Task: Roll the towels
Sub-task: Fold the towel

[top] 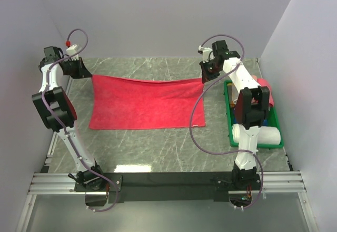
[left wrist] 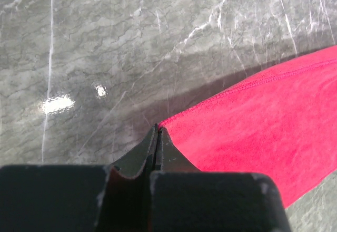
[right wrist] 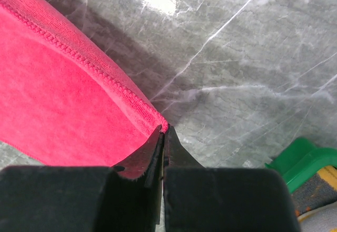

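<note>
At the near edge, a black mounting rail [top: 168, 180] carrying both arm bases. Beyond it, bare grey marbled tabletop [top: 158, 153].

Farther in, a large crimson-red cloth towel [top: 145, 105], spread open across the middle of the table. Near hem flat on the stone, far hem raised off it and sagging slightly between its two corners.

Far-left corner pinched by the left gripper [top: 88, 75]. In the left wrist view, dark fingertips [left wrist: 143, 152] pressed fully together on the stitched corner, with a shadow on the stone beneath the cloth.

Far-right corner pinched the same way by the right gripper [top: 205, 77], jaws closed tight on the hem.

Off to the right, near the towel's right edge but apart from it, a green plastic tray [top: 227, 113]. Inside, a rolled white towel [top: 267, 134] at the near end and a pink towel [top: 263, 84] at the far end, both partly hidden behind the right arm.
</note>
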